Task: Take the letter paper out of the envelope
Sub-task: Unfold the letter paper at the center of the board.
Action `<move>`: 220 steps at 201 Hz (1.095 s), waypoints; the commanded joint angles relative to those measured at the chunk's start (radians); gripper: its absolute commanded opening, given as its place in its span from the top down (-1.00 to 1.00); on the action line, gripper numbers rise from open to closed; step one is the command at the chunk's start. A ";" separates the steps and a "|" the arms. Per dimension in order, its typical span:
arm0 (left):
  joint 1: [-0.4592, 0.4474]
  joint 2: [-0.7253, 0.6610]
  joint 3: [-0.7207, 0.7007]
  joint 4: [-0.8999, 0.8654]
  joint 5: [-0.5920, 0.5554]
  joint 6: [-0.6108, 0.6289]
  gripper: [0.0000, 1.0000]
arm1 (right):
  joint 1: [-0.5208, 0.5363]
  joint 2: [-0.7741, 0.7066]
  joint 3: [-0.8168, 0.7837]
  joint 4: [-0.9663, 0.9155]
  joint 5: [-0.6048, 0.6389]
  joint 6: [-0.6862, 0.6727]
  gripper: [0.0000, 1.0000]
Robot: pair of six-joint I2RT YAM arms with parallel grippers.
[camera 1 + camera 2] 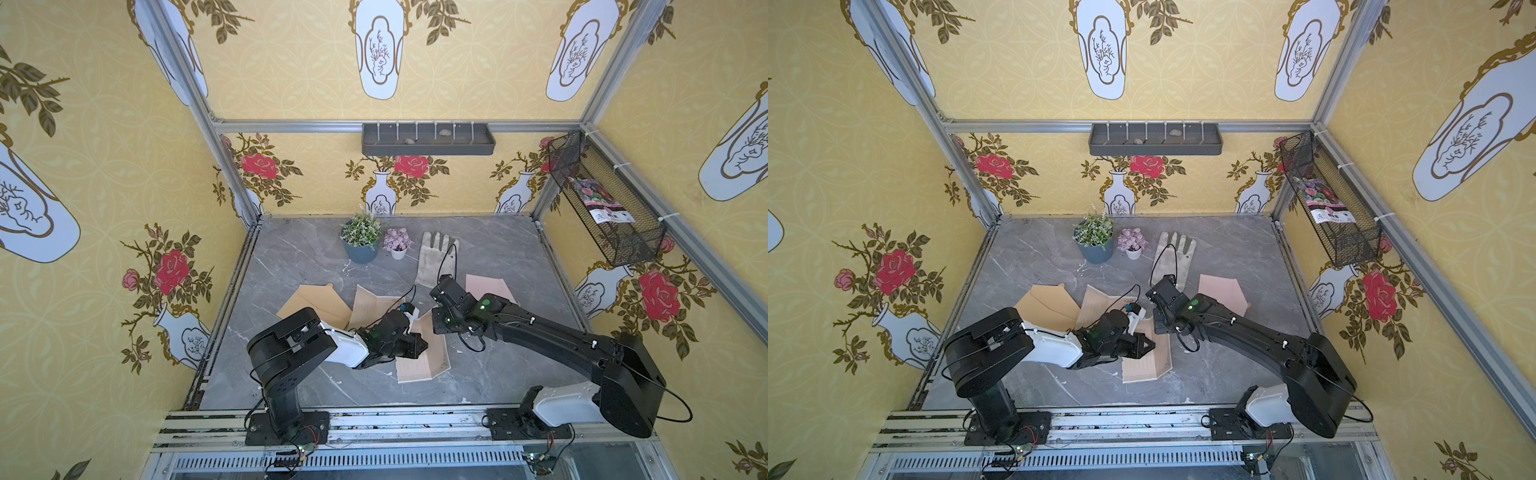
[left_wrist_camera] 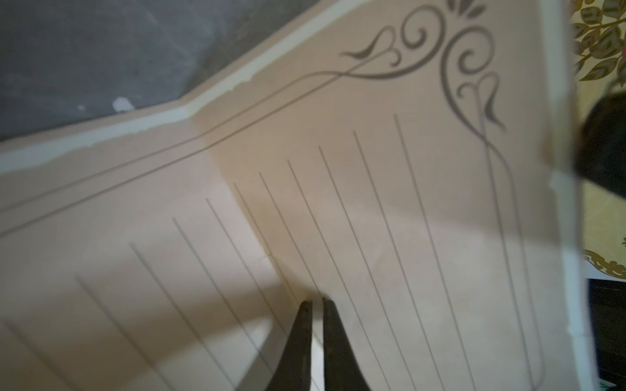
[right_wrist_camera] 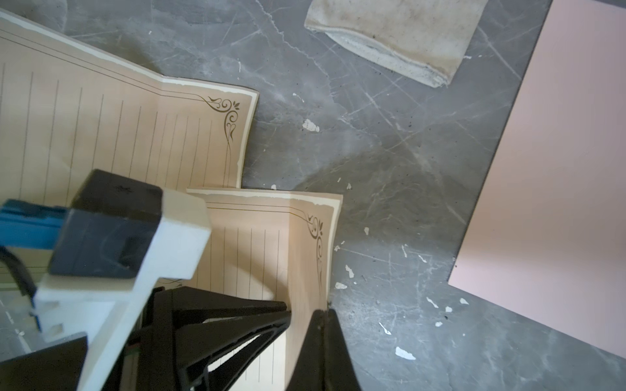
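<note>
Right wrist: R claw (image 3: 324, 309) pinched shut on letter paper (image 3: 250, 243) edge; L claw (image 2: 316, 302) closed, tips at it.

Beige letter paper (image 3: 250, 243), ruled, with dark scroll corners; kraft-brown envelope (image 1: 316, 305); pink envelope (image 3: 559, 169); grey white-veined marble desk (image 1: 291, 257); dirty off-white glove (image 1: 434, 259); blue pot (image 1: 360, 252).

Glove (image 1: 434, 259) behind letter paper (image 1: 419, 365)

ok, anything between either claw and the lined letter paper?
Nothing visible. The left claw is shut with its tips against the beige lined letter paper at a crease; the right claw is shut on that sheet's raised edge.
</note>
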 commanded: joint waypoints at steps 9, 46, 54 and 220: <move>-0.001 0.010 0.012 -0.010 0.010 0.006 0.77 | 0.008 -0.005 -0.010 0.022 -0.002 0.022 1.00; -0.001 0.021 0.023 -0.011 0.013 0.009 0.78 | 0.035 -0.059 0.016 -0.027 0.053 0.035 0.68; -0.002 0.025 0.023 -0.011 0.013 0.009 0.78 | 0.041 -0.068 0.022 -0.025 0.045 0.031 0.44; -0.001 0.042 0.005 0.016 0.002 0.009 0.81 | -0.184 -0.018 -0.361 0.448 -0.325 0.014 1.00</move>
